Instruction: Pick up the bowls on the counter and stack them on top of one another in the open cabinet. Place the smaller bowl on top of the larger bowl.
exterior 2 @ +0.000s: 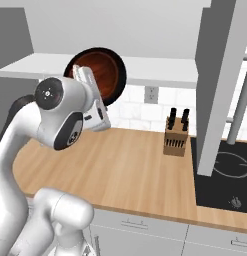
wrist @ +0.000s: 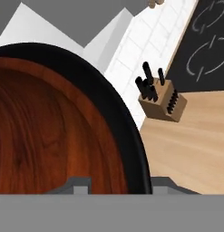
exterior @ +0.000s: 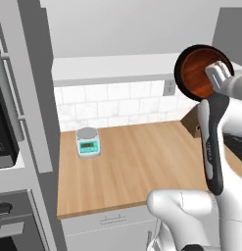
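Pale marble-look tiles back the light wood butcher-block counter (exterior: 137, 162), which carries a small teal-and-white kitchen scale (exterior: 87, 142) on its left part and a wooden knife block (exterior 2: 175, 132) near the black cooktop (exterior 2: 225, 175). Above runs the flat white bottom shelf of the open cabinet (exterior: 112, 66).

The two-finger gripper (exterior: 216, 73) is raised to shelf height and carries a single bowl (tipped nearly on edge): its shallow reddish-brown wood-look interior is ringed by a glossy black rim. In the hand view the brown interior and black rim sit right against the finger bases. The jaws appear clenched on the bowl's rim, though the contact itself is hidden, so the exact pinch cannot be told.

Handling judgement:
- The bowl looks rigid and light.
- The black glaze looks slick; a rim pinch on a tilted bowl could let it slide out.
- The rim is the only hold a narrow gripper gets on such wide, shallow forms.
- Levelling the bowl before setting it on the shelf would be the safer course.
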Controlling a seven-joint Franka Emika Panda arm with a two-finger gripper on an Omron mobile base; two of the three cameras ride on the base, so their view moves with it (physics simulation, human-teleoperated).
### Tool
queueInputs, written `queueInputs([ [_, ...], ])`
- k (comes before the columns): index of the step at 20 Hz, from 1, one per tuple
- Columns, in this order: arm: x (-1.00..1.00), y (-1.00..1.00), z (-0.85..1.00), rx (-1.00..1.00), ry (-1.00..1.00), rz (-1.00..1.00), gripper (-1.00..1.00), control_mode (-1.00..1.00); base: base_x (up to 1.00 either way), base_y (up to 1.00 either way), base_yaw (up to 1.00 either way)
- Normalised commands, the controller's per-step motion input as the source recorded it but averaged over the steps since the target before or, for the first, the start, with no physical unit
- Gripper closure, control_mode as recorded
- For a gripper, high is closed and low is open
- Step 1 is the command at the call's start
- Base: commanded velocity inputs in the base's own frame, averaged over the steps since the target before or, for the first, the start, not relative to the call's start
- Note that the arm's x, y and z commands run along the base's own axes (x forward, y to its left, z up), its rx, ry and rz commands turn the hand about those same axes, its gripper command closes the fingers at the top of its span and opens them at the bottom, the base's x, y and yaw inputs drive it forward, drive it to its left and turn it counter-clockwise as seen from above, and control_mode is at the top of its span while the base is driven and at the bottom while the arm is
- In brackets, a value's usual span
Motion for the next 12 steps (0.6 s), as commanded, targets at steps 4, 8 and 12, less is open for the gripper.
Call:
queueInputs([
  [4, 0.26, 0.24, 0.69, 0.00, 0.00, 0.00, 1.00, -1.00, 0.00, 0.00, 0.00],
  [8, 0.40, 0.29, 0.35, 0.05, -0.06, 0.01, 1.00, -1.00, 0.00, 0.00, 0.00],
  [12, 0.61, 0.34, 0.06, 0.11, -0.02, 0.04, 1.00, -1.00, 0.00, 0.00, 0.00],
])
